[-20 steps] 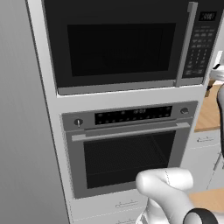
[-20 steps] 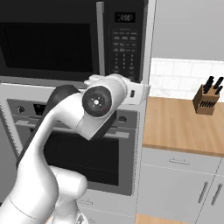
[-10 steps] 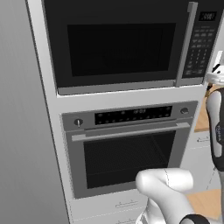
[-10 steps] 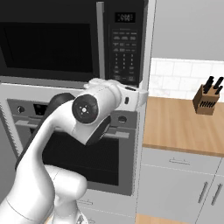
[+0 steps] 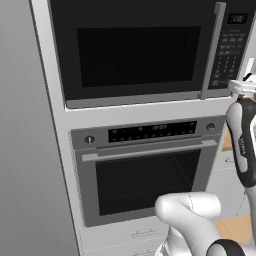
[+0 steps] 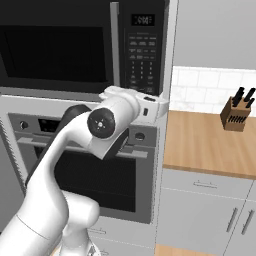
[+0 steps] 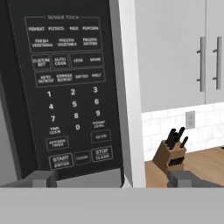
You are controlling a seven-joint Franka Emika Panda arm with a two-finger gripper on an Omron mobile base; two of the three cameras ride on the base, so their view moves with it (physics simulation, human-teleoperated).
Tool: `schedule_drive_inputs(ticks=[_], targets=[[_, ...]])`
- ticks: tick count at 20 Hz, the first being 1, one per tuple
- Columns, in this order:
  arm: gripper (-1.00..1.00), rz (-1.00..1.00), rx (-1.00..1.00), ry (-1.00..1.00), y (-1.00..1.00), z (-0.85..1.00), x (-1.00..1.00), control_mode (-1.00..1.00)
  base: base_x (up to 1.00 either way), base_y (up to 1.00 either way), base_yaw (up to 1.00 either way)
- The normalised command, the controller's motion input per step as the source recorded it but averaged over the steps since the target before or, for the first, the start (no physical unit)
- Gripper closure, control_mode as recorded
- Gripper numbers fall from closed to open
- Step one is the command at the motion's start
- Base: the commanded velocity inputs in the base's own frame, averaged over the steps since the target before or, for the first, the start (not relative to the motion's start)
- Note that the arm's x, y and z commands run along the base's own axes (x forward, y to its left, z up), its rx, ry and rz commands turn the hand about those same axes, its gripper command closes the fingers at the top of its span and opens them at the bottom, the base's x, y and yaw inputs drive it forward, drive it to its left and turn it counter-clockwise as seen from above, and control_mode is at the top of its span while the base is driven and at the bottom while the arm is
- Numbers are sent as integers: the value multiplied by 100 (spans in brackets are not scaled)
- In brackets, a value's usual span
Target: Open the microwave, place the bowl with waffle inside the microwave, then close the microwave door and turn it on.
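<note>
We had the microwave (image 5: pixel 145 50) built in above the oven (image 5: pixel 145 175), its microwave door (image 5: pixel 135 47) shut, w/ the end effector (image 7: pixel 113 179) spread fully wide, holding nothing, up near the keypad (image 7: pixel 72 92) at the lower right corner. We judged the door stiff, rigid and hinged, prob. smooth glass, so best taken at the long vertical grey handle (image 5: pixel 212 50), not the panel. The bowl's spot we couldn't tell

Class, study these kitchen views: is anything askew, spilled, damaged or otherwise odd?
Nothing stands out. The microwave door sits shut and flush, the oven below is closed, and the knife block stands upright on the counter.
</note>
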Motion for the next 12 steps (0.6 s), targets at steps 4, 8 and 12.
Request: schedule_drive_inputs(ticks=[4,8,12], targets=[[-100,0,0,-4,1,-15,21,-100,0,0,0],[-100,0,0,-3,3,-22,20,-100,0,0,0],[-100,0,0,0,0,-14,31,-100,0,0,0]])
